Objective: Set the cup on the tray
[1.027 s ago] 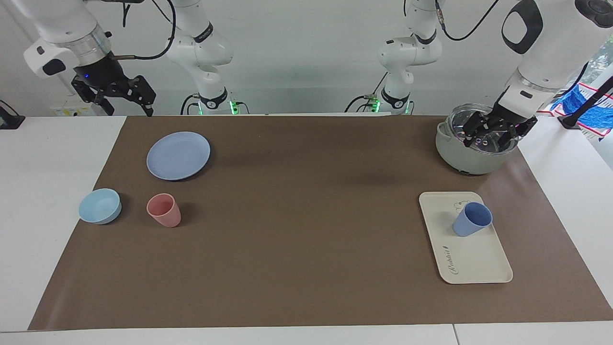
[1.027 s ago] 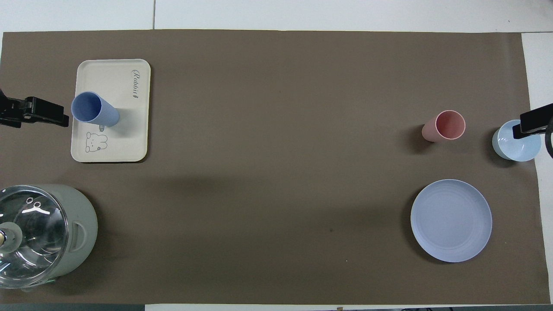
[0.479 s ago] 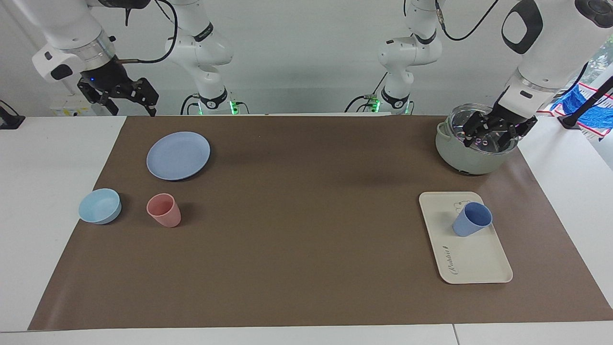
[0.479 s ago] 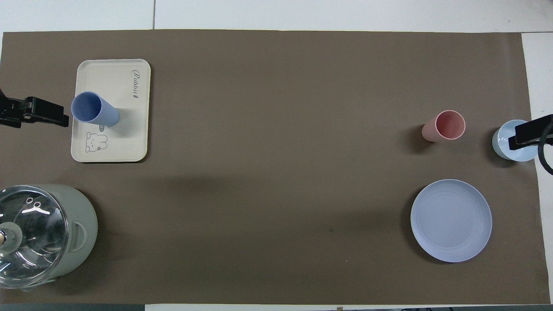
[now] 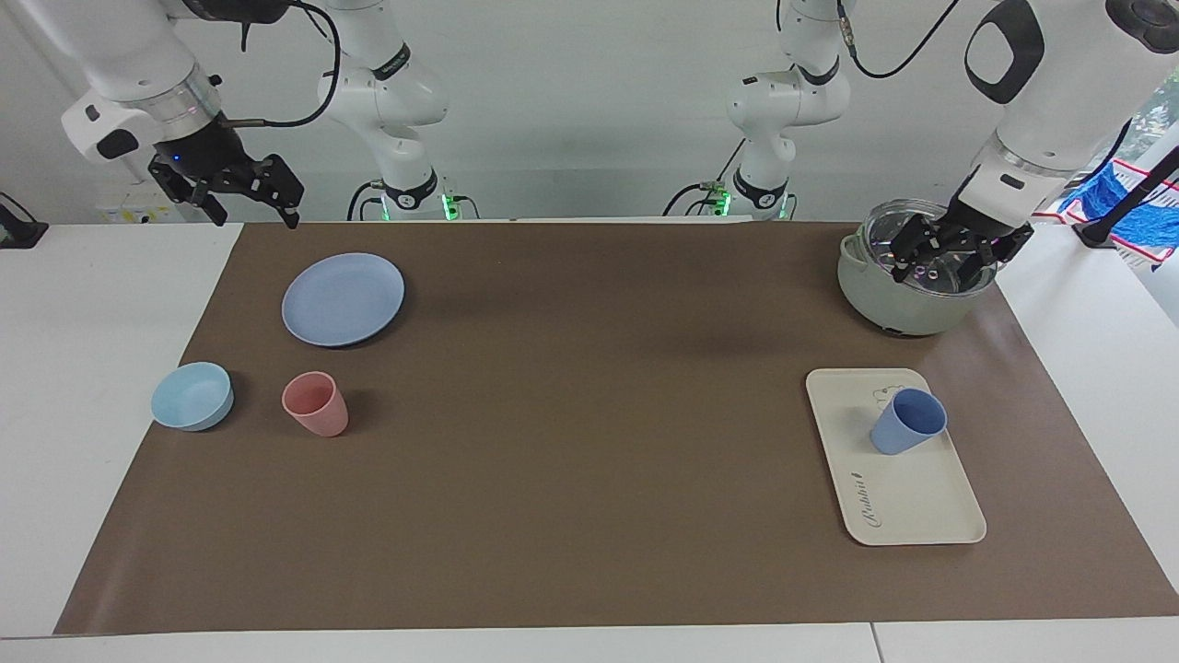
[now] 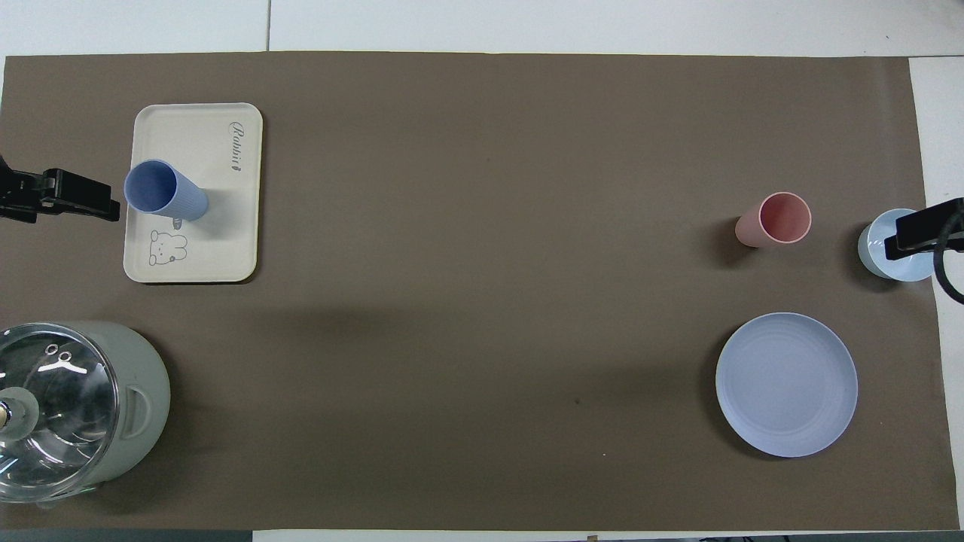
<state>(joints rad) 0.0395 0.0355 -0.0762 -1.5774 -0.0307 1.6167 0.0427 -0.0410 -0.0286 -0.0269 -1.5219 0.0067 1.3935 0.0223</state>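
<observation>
The periwinkle-blue cup (image 5: 907, 421) (image 6: 164, 191) stands upright on the cream tray (image 5: 912, 502) (image 6: 196, 135), at the tray's end nearer the robots, beside the bear drawing. Nothing touches it. My left gripper (image 5: 932, 270) hangs open and empty high over the tray's side, well clear of the cup. My right gripper (image 5: 256, 215) is raised, open and empty, over the table's edge at the right arm's end. In the overhead view only dark fingertips (image 6: 83, 205) show beside the tray.
A grey-green pot with a glass lid (image 5: 907, 295) (image 6: 68, 410) sits nearer the robots than the tray. At the right arm's end lie a round blue plate (image 5: 343, 298) (image 6: 786, 384), a pink cup (image 5: 316, 403) (image 6: 776, 219) and a light-blue bowl (image 5: 192, 395) (image 6: 881, 260).
My right gripper has drawn back a little toward the robots' end. The left gripper, cup and tray have not moved.
</observation>
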